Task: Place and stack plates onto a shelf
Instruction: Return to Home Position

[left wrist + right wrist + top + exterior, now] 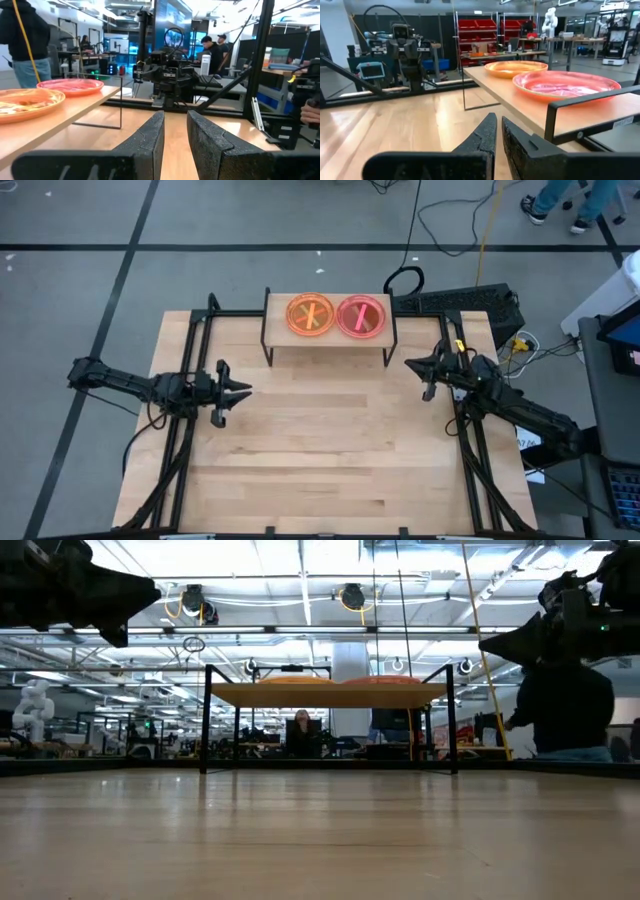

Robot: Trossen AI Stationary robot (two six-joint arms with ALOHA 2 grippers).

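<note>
Two stacks of plates sit side by side on the shelf (276, 332) at the table's far edge. An orange plate (311, 315) is on its left half and a pink-red plate (361, 316) on its right half, each on top of its stack. Some green shows through from a plate underneath. My left gripper (246, 390) hovers over the table's left part, level and pointing right, with a narrow gap between its fingers (175, 114). My right gripper (408, 363) hovers by the shelf's right end, pointing left, fingers shut (499, 117). Both are empty.
Bare wooden tabletop (330, 440) stretches between the two arms and in front of the shelf. Black metal frames (185, 360) run along the table's left and right sides. Cables and a black box (455, 302) lie behind the shelf. People stand in the room beyond (560, 705).
</note>
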